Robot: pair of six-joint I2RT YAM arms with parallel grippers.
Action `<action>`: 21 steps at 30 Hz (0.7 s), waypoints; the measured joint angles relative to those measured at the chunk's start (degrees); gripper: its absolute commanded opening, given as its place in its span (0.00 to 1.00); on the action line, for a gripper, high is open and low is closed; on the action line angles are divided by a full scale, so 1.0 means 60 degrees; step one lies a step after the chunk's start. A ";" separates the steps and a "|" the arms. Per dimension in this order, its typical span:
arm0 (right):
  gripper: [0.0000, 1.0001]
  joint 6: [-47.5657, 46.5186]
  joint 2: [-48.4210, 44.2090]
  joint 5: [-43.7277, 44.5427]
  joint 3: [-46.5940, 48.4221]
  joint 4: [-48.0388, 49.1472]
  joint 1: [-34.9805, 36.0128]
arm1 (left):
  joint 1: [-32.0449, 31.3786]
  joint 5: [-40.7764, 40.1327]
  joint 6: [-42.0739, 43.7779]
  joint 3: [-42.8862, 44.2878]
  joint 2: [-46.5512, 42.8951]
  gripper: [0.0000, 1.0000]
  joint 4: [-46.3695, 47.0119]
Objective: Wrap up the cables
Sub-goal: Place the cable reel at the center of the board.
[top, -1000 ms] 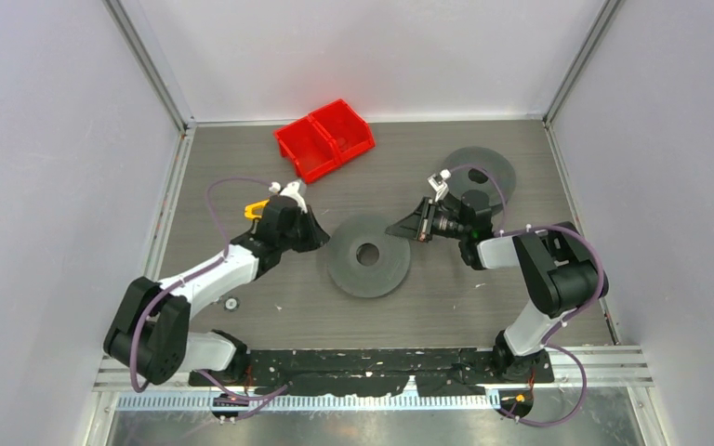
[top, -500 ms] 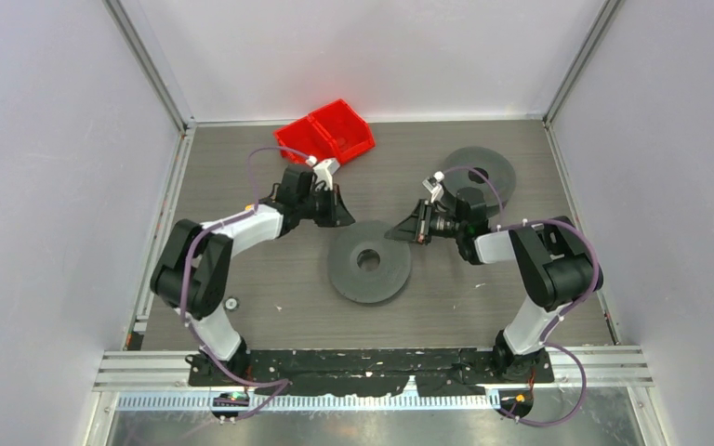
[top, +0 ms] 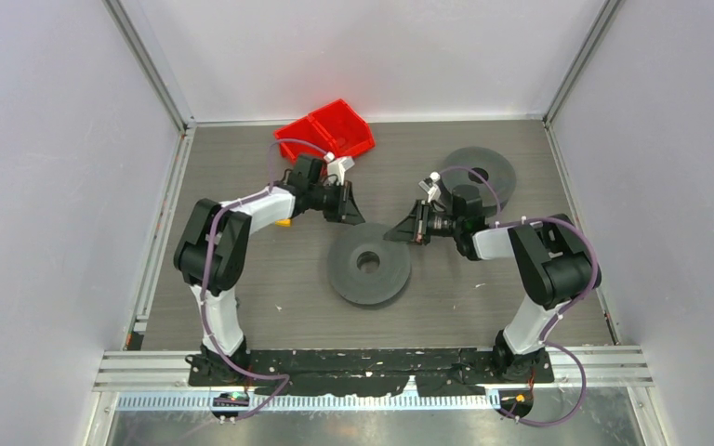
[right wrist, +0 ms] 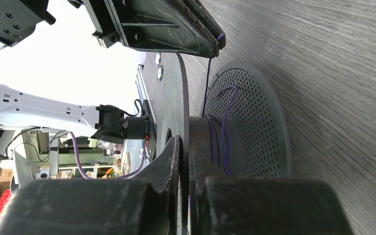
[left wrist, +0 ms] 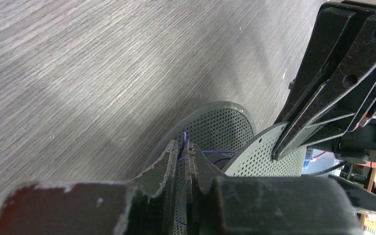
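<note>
A dark grey perforated spool (top: 368, 262) lies flat mid-table. A thin purple cable (right wrist: 223, 128) loops loosely round its hub, and one strand rises to my left gripper (right wrist: 219, 46). My left gripper (top: 349, 210) hovers at the spool's far-left rim. In the left wrist view its jaws stand almost together (left wrist: 185, 144) with the cable's end (left wrist: 183, 138) pinched between the tips. My right gripper (top: 400, 229) is shut on the edge of the spool's upper flange (right wrist: 183, 105), which runs between its fingers (right wrist: 183, 143). It also shows in the left wrist view (left wrist: 277, 155), at the flange rim.
A second grey spool (top: 480, 171) lies at the back right behind the right arm. A red two-compartment bin (top: 327, 135) sits at the back, just behind the left wrist. A small yellow object (top: 283, 222) lies under the left forearm.
The left arm has swung from the left side across to the spool's far-left rim, carrying the cable end. The right gripper has stayed on the flange, shifting only slightly.
</note>
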 measured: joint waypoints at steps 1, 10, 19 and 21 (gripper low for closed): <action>0.05 0.0000 0.0051 0.0000 0.0036 -0.0018 0.0000 | 0.0011 0.0044 0.0066 0.0113 0.0073 0.13 -0.0138; 0.05 0.0073 0.0601 0.0022 0.0386 -0.0120 0.0018 | 0.0186 0.0259 0.0557 0.0969 0.0437 0.21 -0.1333; 0.05 0.0153 0.0769 0.0025 0.0426 -0.0124 0.0015 | 0.0342 0.0208 0.1035 0.3005 0.0390 0.23 -0.2969; 0.05 0.0149 0.0769 0.0029 0.0426 -0.0127 0.0015 | 0.0404 -0.0215 0.1147 0.3002 0.0120 0.24 -0.3315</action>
